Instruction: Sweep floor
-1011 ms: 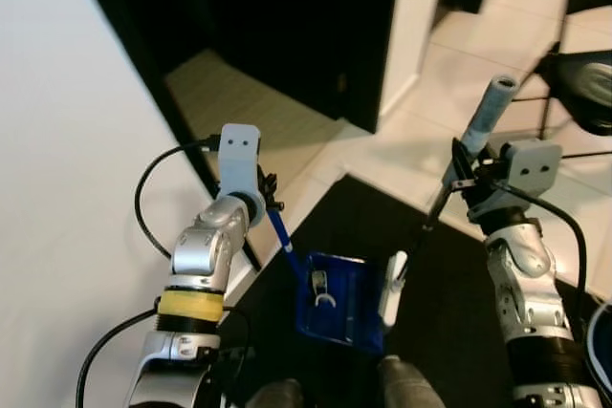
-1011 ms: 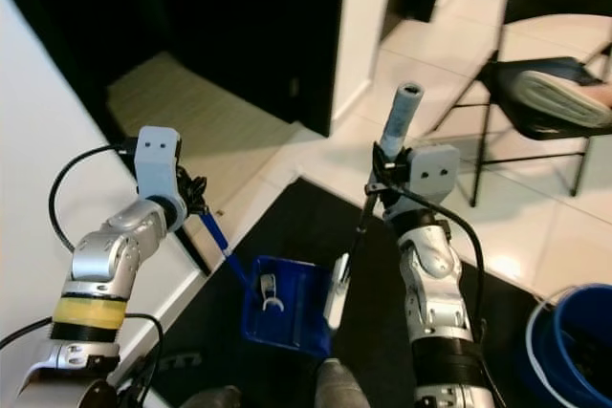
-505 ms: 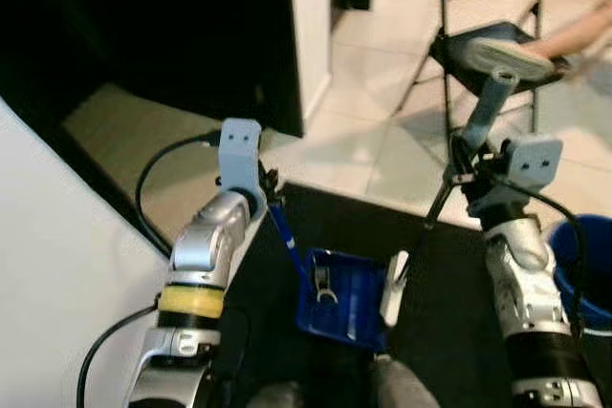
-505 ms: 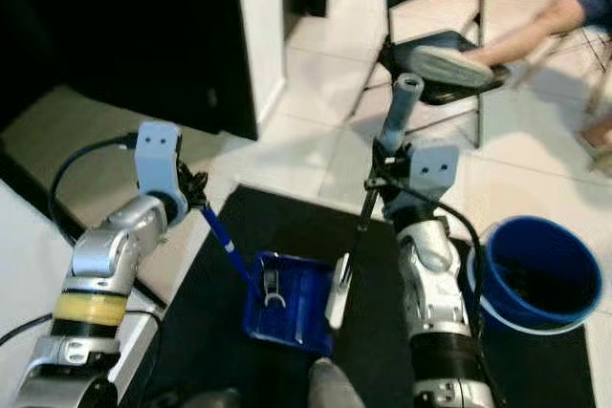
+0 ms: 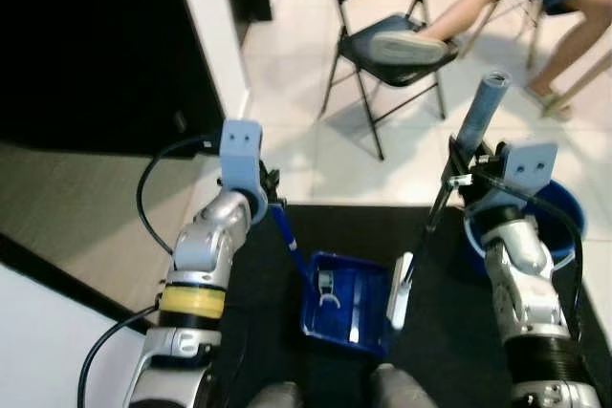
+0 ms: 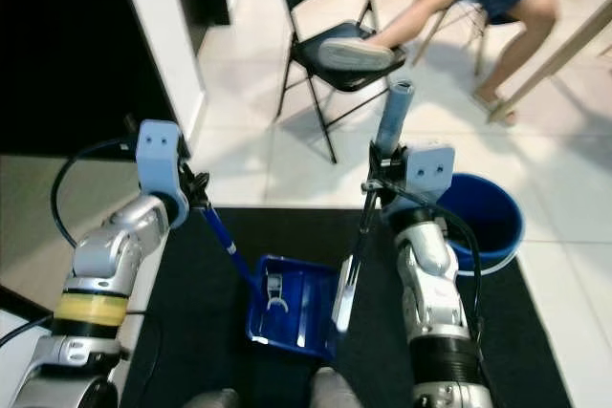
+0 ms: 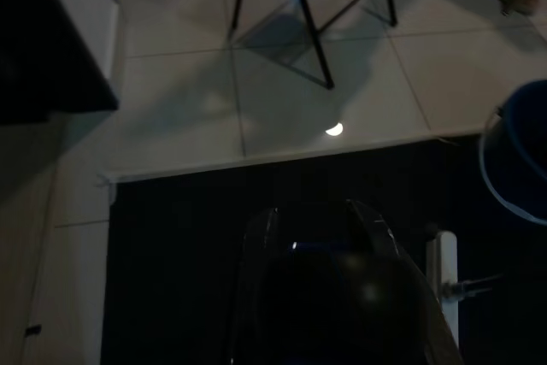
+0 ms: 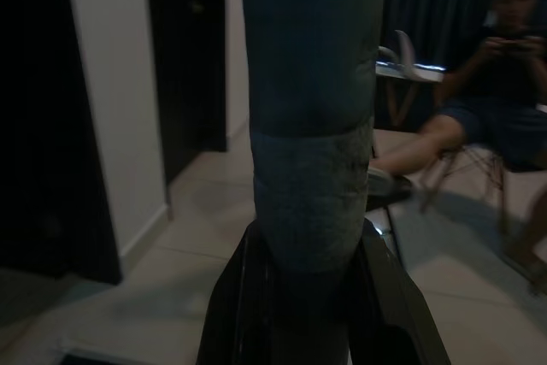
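Observation:
My left gripper (image 5: 271, 201) is shut on the thin blue handle of a blue dustpan (image 5: 349, 305), which hangs low over a black mat (image 6: 191, 332) in front of my feet. To its right, my right gripper (image 5: 457, 171) is shut on the broom (image 6: 392, 119), just below its grey grip. The broom's black rod runs down to a white brush head (image 5: 398, 291) beside the dustpan's right edge. In the right wrist view the grey grip (image 8: 312, 126) stands between the dark fingers (image 8: 231, 314).
A blue bucket (image 6: 490, 209) stands on the mat's right side, behind my right arm. A black folding chair (image 5: 382, 50) stands on the white tiles ahead, with a seated person's shoe (image 6: 354, 53) on it. A white pillar (image 5: 215, 26) and a dark doorway are at the left.
The whole view has swung right: the white wall at left has shrunk to the lower left corner, and the chair, person and bucket have come in. Both arms keep the same hold and pose.

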Robot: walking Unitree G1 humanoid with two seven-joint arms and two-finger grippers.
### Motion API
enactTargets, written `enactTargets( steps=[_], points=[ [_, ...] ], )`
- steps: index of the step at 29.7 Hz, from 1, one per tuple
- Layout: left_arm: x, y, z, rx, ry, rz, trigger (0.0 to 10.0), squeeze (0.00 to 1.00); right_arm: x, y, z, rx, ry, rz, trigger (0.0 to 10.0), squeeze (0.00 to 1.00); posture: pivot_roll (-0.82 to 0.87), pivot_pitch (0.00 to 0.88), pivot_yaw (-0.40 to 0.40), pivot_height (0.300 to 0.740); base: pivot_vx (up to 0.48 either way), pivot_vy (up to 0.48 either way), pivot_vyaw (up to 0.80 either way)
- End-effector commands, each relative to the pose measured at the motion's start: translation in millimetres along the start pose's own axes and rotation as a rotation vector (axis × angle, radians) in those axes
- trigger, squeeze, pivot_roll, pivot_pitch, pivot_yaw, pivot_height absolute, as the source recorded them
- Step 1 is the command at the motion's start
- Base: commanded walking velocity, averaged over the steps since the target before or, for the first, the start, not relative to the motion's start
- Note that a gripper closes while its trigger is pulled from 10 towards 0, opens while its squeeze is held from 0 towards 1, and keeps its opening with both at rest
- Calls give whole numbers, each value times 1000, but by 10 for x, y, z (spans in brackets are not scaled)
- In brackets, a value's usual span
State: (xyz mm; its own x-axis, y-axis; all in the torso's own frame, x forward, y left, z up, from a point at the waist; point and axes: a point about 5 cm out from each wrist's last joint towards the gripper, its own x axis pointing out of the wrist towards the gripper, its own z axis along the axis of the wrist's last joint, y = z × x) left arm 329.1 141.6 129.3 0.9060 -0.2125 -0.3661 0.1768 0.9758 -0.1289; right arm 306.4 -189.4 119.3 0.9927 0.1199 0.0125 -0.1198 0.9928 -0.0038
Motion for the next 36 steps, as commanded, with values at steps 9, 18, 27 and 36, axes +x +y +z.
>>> enactTargets(
  steps=[9,18,27,36],
  points=[
    [-7,0,28,4,-22,1,10000,0,4,16,36,-5,-22,8,10000,0,34,83,63,740,0,0,-792],
    [-4,-10,33,2,-25,-1,10000,0,8,23,37,-6,-22,11,10000,0,34,84,60,740,0,0,-793],
    [-1,-18,37,0,-27,0,10000,0,18,31,42,-6,-23,17,10000,0,35,83,56,740,0,0,-793],
    [-2,-18,38,-1,-28,-1,10000,0,21,39,39,-5,-22,19,10000,0,35,83,56,740,0,0,-794]
  ],
)
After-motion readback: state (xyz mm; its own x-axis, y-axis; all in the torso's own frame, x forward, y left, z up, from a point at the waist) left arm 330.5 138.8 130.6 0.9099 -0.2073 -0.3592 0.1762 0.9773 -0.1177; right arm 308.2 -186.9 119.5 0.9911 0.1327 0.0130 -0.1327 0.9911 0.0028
